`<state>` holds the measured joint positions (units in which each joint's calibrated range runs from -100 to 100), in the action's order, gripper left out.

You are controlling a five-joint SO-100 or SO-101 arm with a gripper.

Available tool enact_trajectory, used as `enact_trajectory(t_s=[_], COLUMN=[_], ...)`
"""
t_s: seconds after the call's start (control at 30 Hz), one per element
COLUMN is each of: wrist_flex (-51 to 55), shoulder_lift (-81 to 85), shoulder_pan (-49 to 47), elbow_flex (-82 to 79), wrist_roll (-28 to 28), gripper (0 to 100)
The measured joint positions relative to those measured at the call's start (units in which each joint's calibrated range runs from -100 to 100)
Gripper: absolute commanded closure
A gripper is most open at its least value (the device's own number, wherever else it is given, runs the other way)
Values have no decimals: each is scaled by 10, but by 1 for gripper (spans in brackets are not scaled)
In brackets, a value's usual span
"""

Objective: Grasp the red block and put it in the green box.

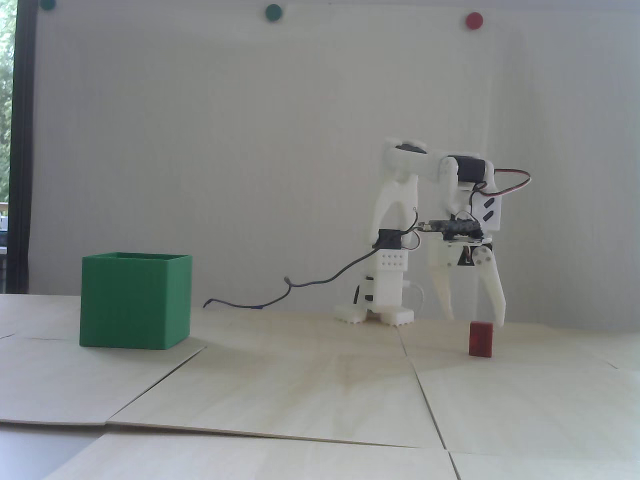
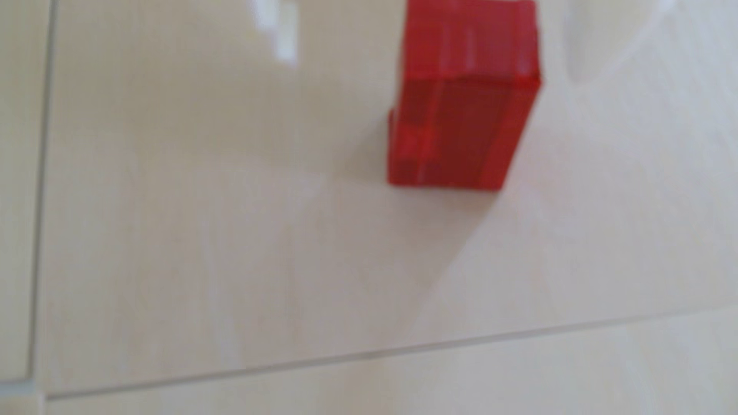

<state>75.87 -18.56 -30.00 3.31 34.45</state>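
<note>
The gripper [image 1: 475,320] hung part open just behind the upright red block [image 1: 481,339] (untouched); the green box [image 1: 135,300] stood well apart.

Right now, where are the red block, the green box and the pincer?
red block [image 1: 481,339]: fixed view, front face.
green box [image 1: 127,305]: fixed view, front wall.
pincer [image 1: 475,320]: fixed view, open gap between its tips, above the block.
</note>
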Motion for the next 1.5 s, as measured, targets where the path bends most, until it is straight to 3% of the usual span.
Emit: enact_trajectory(t_s=[1.5], wrist_flex=[-20], shoulder_lift=[-55], shoulder_pan=[0], elbow_flex=[4], wrist_roll=[0], gripper=[76])
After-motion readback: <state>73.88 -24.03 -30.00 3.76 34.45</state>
